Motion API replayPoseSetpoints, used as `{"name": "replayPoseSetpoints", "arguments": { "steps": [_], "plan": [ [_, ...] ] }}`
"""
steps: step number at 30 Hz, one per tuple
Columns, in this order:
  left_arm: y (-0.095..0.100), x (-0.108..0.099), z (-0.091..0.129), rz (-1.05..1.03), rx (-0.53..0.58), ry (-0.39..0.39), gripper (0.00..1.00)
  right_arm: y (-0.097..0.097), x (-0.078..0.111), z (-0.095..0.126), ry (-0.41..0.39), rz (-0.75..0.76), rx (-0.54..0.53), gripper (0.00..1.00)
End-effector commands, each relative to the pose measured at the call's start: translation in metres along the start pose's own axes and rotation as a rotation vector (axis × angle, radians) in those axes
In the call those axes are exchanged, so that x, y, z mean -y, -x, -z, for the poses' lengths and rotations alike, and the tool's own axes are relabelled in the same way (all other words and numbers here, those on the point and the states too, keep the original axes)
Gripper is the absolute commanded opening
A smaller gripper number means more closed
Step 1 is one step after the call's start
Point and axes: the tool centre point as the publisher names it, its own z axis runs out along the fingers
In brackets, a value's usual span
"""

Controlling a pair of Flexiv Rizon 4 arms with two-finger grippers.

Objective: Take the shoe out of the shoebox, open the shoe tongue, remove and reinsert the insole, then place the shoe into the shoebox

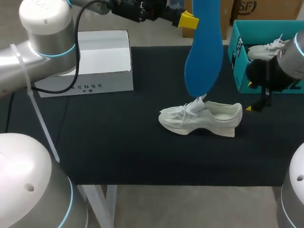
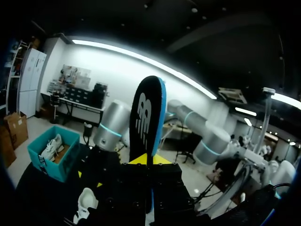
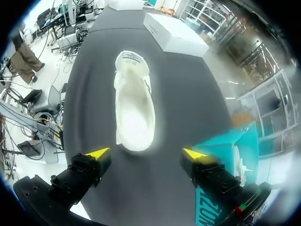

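Lying in the shoebox (image 1: 240, 71) is one shoe (image 1: 266, 49); left hand (image 1: 190, 20) grips insole (image 1: 204, 52), right hand (image 3: 146, 153) wide.

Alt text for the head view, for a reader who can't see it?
The left gripper holds a blue insole upright above a white shoe lying on the black table. The right gripper hovers near the shoe's heel, beside a teal shoebox holding another shoe.

Black table (image 1: 118, 152) with white shoe (image 1: 199, 118), white box (image 1: 102, 59), teal shoebox (image 1: 239, 71).
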Motion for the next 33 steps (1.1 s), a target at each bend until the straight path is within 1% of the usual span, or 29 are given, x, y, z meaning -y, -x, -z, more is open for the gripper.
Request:
{"name": "replayPoseSetpoints", "arguments": {
  "steps": [1,9,12,16,21,23,29,33],
  "plan": [
    [0.001,0.000,0.000,0.000,-0.001,0.003,0.00,0.003,-0.018,-0.006,-0.012,-0.003,-0.003,1.00],
    [0.001,0.000,0.000,0.000,-0.001,0.003,0.00,0.006,-0.053,-0.030,-0.022,-0.029,-0.021,1.00],
    [0.001,0.000,0.000,0.000,-0.001,0.003,0.00,0.007,-0.059,-0.039,-0.023,-0.047,-0.039,1.00],
    [0.001,0.000,0.000,0.000,-0.001,0.003,0.00,0.007,-0.066,-0.052,-0.052,-0.052,-0.053,1.00],
    [0.001,0.000,0.000,0.000,-0.001,0.003,0.00,0.010,-0.066,-0.064,-0.073,-0.057,-0.067,1.00],
    [0.001,0.000,0.000,0.000,-0.001,0.003,0.00,0.014,-0.061,-0.069,-0.103,-0.060,-0.063,1.00],
    [0.001,0.000,0.000,0.000,-0.001,0.003,0.00,0.019,-0.050,-0.080,-0.131,-0.064,-0.070,1.00],
    [0.001,0.000,0.000,0.000,-0.001,0.003,0.00,0.018,-0.044,-0.090,-0.150,-0.063,-0.087,1.00]
  ]
}}
